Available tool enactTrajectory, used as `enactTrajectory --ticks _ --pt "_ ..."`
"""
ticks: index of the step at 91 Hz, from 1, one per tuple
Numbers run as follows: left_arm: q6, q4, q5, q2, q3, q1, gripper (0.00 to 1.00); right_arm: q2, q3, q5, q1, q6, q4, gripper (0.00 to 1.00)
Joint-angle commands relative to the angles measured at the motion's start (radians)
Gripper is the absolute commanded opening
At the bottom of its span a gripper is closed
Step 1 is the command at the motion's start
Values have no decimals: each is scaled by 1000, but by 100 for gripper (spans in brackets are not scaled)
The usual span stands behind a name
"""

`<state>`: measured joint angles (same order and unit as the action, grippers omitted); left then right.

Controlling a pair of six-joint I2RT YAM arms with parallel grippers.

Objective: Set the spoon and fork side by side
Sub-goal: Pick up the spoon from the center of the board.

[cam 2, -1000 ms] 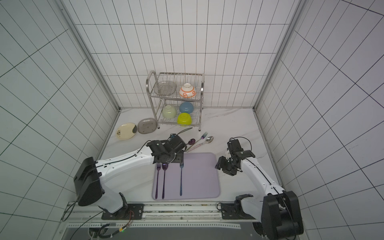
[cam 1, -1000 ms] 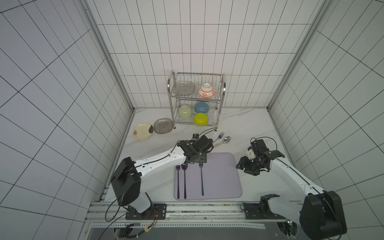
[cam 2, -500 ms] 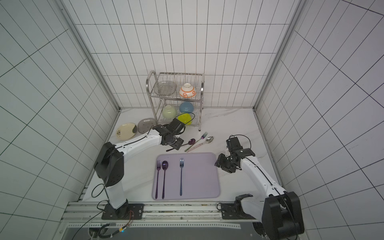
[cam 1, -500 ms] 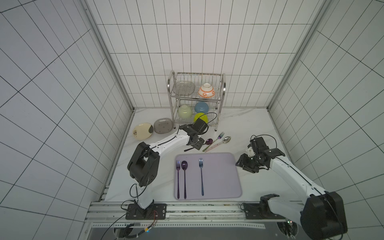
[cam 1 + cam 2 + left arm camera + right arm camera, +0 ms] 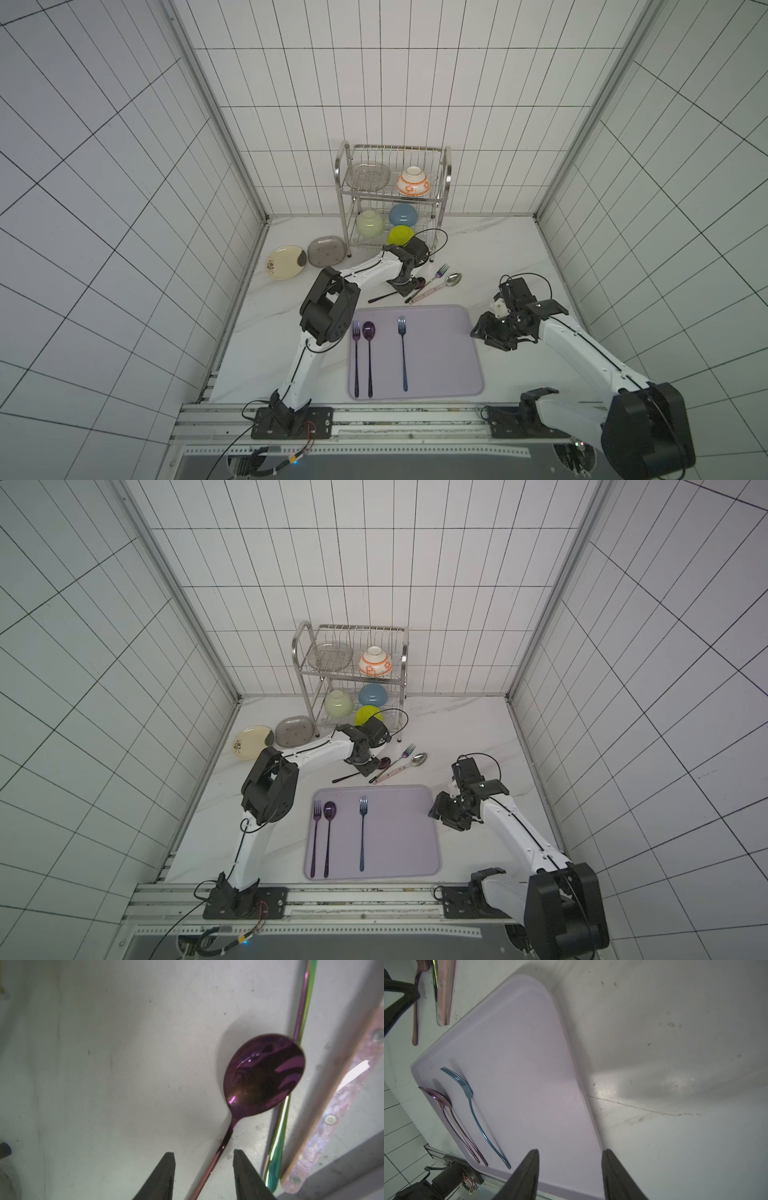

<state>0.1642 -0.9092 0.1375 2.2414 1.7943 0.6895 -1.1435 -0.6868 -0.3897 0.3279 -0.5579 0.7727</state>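
Note:
A dark purple spoon (image 5: 264, 1076) lies on the white table behind the lavender tray (image 5: 440, 353), its bowl (image 5: 420, 282) against a rainbow fork (image 5: 442, 270). My left gripper (image 5: 203, 1153) is open. It hangs low over the spoon's thin handle, which runs between the two fingers and touches neither. A blue fork (image 5: 402, 353) lies straight on the tray, apart from a purple fork (image 5: 356, 353) and purple spoon (image 5: 368, 332) paired at the tray's left. My right gripper (image 5: 570, 1151) is open and empty over the tray's right edge.
A silver spoon (image 5: 453, 278) with a pinkish handle (image 5: 332, 1105) lies beside the rainbow fork. A metal dish rack (image 5: 392, 199) holding bowls stands at the back, just behind the left arm. Two plates (image 5: 305, 257) lie at the back left. Tiled walls close in three sides.
The left arm has left the blue fork on the tray and swung back to the loose cutlery behind it. Its jaws have narrowed around the spoon handle. The right gripper has barely moved.

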Motion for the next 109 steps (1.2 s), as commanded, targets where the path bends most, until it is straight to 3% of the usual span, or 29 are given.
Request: enactTrajectory --ticks 1,33,60,81,109 --pt "35 -25 -10 39 36 -8 45 -11 16 -15 8 12 17 52" --pt "43 -25 -42 76 32 -27 25 -78 3 -11 7 26 -2 51" --pt "30 6 5 50 -10 -37 0 -89 4 -7 7 13 -16 51" --pt "-11 57 171 -17 -76 -60 0 -84 8 -10 8 2 -26 51" --pt "-32 125 342 -248 -246 -100 0 -81 9 -17 8 -10 -36 50"
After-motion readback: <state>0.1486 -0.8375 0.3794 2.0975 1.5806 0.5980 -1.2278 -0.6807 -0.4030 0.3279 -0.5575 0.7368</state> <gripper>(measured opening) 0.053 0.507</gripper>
